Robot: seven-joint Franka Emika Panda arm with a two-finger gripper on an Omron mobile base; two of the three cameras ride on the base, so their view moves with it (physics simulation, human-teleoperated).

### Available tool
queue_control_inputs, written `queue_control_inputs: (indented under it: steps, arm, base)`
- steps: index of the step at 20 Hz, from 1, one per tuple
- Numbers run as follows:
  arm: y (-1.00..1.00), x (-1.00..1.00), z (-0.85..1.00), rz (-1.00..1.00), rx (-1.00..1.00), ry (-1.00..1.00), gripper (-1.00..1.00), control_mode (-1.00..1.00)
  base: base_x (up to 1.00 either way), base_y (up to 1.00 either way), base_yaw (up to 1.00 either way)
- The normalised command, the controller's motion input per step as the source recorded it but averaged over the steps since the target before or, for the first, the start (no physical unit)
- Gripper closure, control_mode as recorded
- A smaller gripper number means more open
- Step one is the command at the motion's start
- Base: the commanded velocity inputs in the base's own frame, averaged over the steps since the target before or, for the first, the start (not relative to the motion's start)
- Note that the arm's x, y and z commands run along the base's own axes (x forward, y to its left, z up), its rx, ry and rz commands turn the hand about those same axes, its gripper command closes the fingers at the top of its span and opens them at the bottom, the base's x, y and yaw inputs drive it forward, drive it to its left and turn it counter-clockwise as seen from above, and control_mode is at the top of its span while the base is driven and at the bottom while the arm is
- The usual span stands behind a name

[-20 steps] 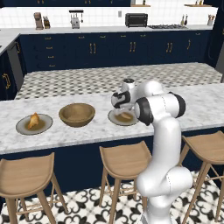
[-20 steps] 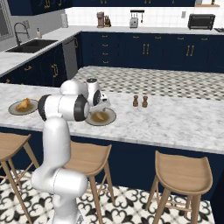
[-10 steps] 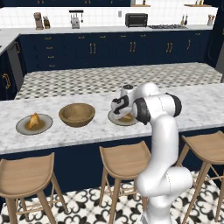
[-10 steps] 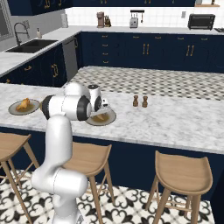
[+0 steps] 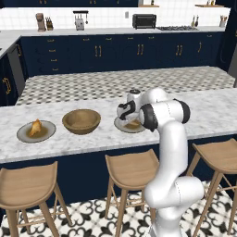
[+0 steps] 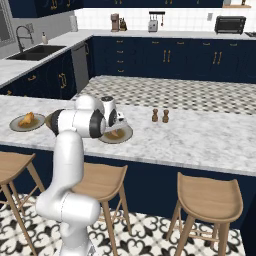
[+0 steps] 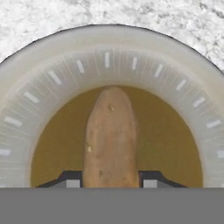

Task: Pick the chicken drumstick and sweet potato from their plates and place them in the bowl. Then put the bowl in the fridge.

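Tan-brown sweet potato [image 7: 110, 140]; grey-green plate [image 7: 52, 74], brown centre; speckled white marble counter [image 7: 39, 17].

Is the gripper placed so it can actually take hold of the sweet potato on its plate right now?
Likely yes. In the hand view the gripper sits low over the plate, one finger on each side of the sweet potato, nothing between.
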Motion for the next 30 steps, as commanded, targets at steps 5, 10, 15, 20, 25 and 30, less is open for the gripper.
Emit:
queue_control_inputs:
  steps: [5,10,15,20,25,30]
  arm:
    - [0.00,-0.21,0.04,0.00,0.00,0.00,1.00,-1.00]
    - [0.31,-0.59,0.94,0.00,-0.02,-0.03,1.00,-1.00]
    - [0.73,-0.58,1.00,0.00,0.00,-0.05,1.00,-1.00]
    - [0.92,-0.15,0.88,0.00,0.00,0.00,1.00,-1.00]
    - [0.98,0.00,0.33,0.00,0.02,0.00,1.00,-1.00]
    - [0.83,0.36,-0.06,0.00,0.01,0.19,1.00,-1.00]
  base:
    - [0.00,0.00,0.00]
    - [0.00,0.00,0.00]
    - [0.00,0.00,0.00]
    - [0.00,0.00,0.00]
    - [0.00,0.00,0.00]
    - [0.00,0.00,0.00]
